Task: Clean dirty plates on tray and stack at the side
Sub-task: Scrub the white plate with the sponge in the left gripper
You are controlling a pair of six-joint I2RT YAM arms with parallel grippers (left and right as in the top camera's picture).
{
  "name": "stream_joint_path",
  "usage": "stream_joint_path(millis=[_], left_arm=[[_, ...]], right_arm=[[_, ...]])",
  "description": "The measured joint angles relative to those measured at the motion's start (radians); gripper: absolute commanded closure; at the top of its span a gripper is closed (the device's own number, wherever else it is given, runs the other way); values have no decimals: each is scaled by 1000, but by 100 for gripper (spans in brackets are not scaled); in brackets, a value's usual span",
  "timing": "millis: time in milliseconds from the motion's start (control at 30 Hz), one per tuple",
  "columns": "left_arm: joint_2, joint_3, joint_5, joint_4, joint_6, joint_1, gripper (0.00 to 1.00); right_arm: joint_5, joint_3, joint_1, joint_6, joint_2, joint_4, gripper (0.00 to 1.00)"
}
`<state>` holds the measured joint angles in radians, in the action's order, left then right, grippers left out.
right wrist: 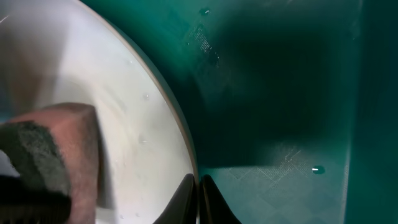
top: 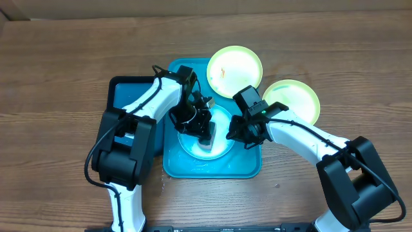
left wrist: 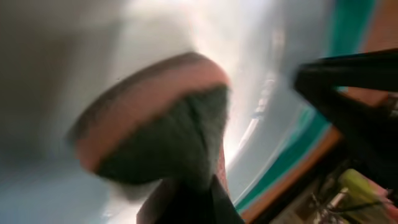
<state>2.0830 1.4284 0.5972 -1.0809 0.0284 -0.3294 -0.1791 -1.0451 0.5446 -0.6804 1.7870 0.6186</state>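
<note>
The light-blue-rimmed plate [top: 223,118] lies in the turquoise tray [top: 244,165]. My left gripper [top: 205,127] is shut on a pink and dark green sponge [top: 207,140] and presses it onto the plate's centre. In the left wrist view the sponge [left wrist: 161,124] fills the middle over the blurred plate [left wrist: 155,31]. My right gripper [top: 233,134] is shut on the plate's right rim. The right wrist view shows its fingers [right wrist: 198,186] pinching the rim of the wet plate [right wrist: 93,68], with the sponge [right wrist: 56,155] at the left. One lime-green plate overlaps the tray's far right corner, and another lies on the table to its right.
A smaller dark-blue tray [top: 125,93] sits to the left, partly under the turquoise tray and my left arm. Water drops lie on the tray floor [right wrist: 280,93]. The upper green plate has a small orange smear.
</note>
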Motion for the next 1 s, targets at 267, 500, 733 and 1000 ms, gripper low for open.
stream_joint_path(millis=[267, 500, 733, 1000], left_arm=[[-129, 42, -49, 0, 8, 34, 96], [-161, 14, -256, 42, -76, -5, 96], [-161, -183, -401, 246, -198, -38, 96], [-198, -272, -336, 355, -250, -29, 96]], right_arm=[[0, 0, 0, 0, 0, -1, 96], [0, 0, 0, 0, 0, -1, 96], [0, 0, 0, 0, 0, -3, 96], [0, 0, 0, 0, 0, -3, 96]])
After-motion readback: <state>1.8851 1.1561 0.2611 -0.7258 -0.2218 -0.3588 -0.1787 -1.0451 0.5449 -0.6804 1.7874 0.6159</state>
